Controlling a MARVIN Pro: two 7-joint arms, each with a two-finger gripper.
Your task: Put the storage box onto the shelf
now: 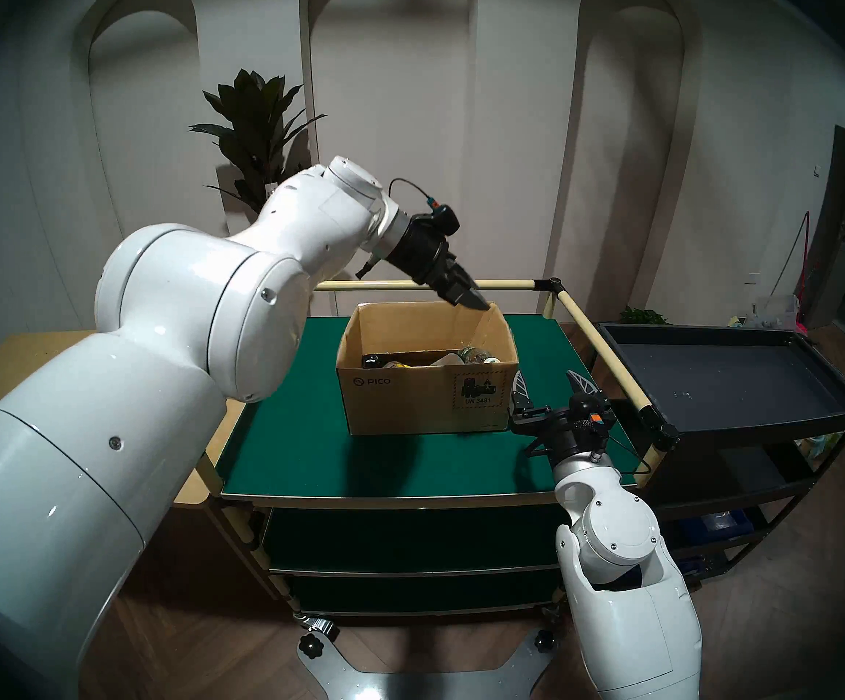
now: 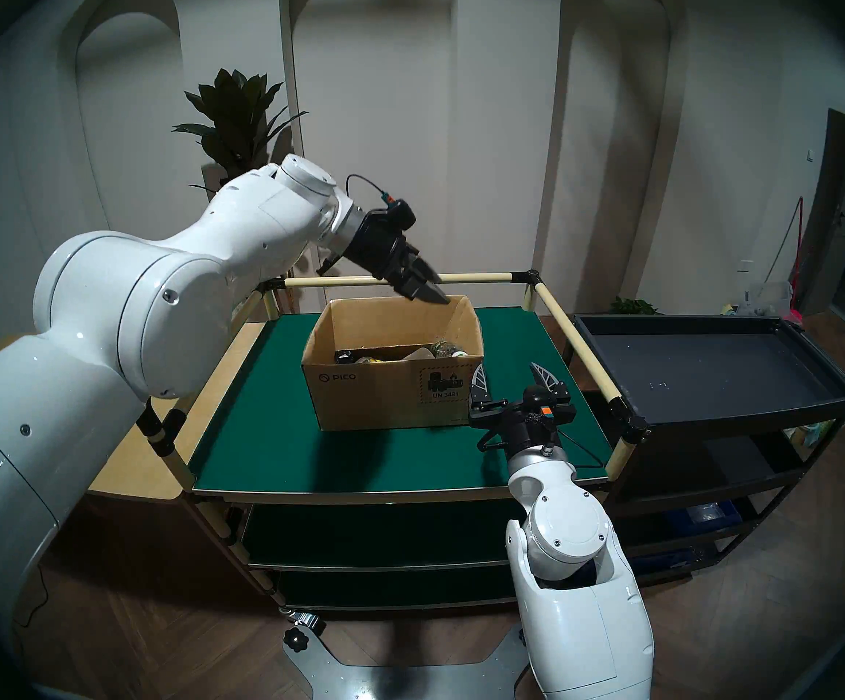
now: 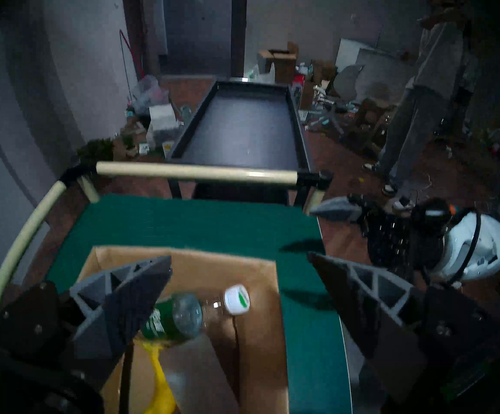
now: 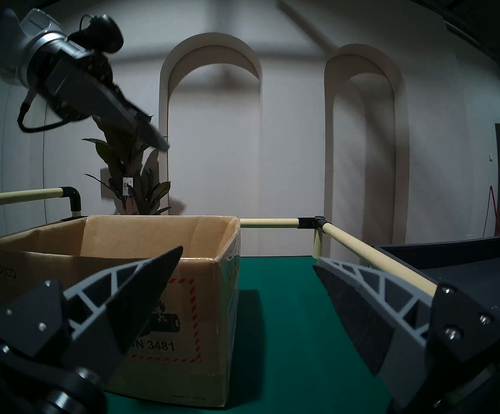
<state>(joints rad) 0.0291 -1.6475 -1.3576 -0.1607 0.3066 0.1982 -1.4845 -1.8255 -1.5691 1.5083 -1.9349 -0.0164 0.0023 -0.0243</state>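
The open brown storage box (image 1: 425, 396), printed "PICO" with a "UN 3481" label, stands on the top green board of the shelf (image 1: 284, 431). A green-labelled bottle (image 3: 183, 314) and other items lie inside it. My left gripper (image 1: 473, 300) hangs open above the box, holding nothing; the left wrist view shows its fingers (image 3: 129, 297) spread over the box (image 3: 254, 273). My right gripper (image 1: 551, 383) is open low over the green board, beside the box's right front corner, its left finger (image 4: 129, 291) close to the labelled face (image 4: 153, 243).
Cream tube rails (image 1: 592, 330) fence the back and right of the top board. A black metal cart with a grey tray (image 1: 723, 375) stands right of the shelf. A light wooden counter (image 1: 6, 360) is at the left, a plant (image 1: 254, 128) behind. A person (image 3: 422, 90) stands beside the cart.
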